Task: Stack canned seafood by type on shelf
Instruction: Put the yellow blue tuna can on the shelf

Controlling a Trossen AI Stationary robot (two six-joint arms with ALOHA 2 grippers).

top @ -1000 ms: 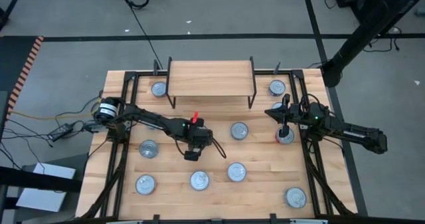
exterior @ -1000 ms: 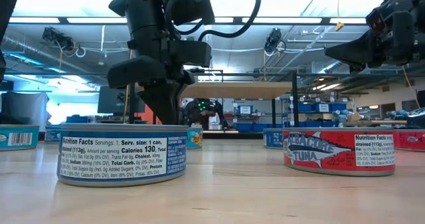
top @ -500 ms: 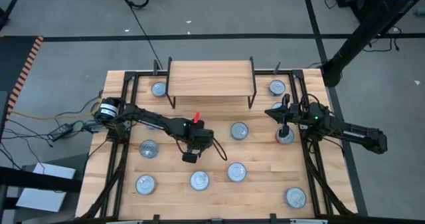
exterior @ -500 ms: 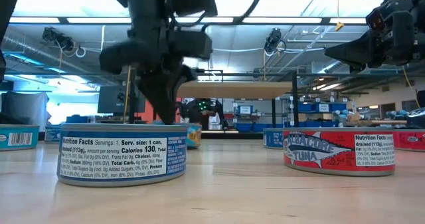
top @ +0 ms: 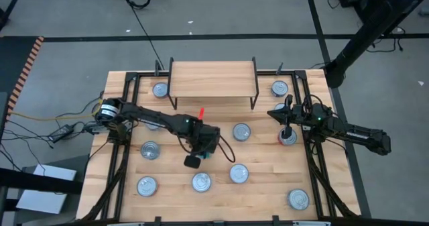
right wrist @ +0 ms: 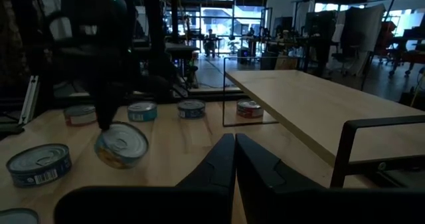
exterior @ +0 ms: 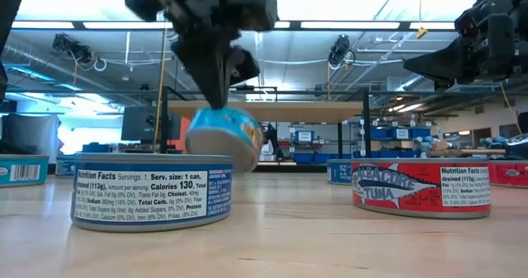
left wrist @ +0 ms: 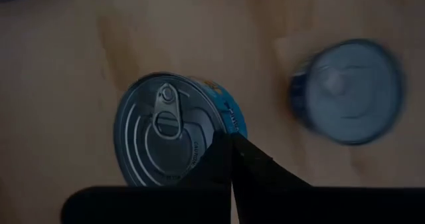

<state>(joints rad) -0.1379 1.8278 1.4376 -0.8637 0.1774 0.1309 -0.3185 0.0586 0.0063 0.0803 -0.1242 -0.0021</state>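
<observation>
My left gripper (left wrist: 231,159) is over the table's middle, shut on a teal-labelled tin (left wrist: 166,132) of canned seafood with a pull-tab lid. The tin hangs tilted above the tabletop (exterior: 223,136), and also shows in the right wrist view (right wrist: 121,144). The shelf (top: 213,78), a light wood plank on thin black legs, stands at the far edge with nothing on top. Other tins sit flat on the table, among them a blue one (exterior: 153,191) and a red one (exterior: 421,187). My right gripper (right wrist: 235,151) waits shut and level at the right side. My left gripper pinches the tin at its rim (left wrist: 219,134), on one side of the lid, between its two fingers. The fingers come from above, slanting steeply down. The tin is lifted clear of the table and hangs tilted below them, its lid turned sideways.
Several tins lie scattered over the slatted tabletop: near the shelf's legs (top: 160,90) (top: 279,88), in the middle (top: 241,132), along the near side (top: 201,182) (top: 238,174) (top: 298,199). Black rails (top: 127,119) run down both sides of the table.
My left gripper has risen and tipped. The teal tin, which stood flat on the table behind the blue tin, now hangs tilted and clear of the tabletop.
</observation>
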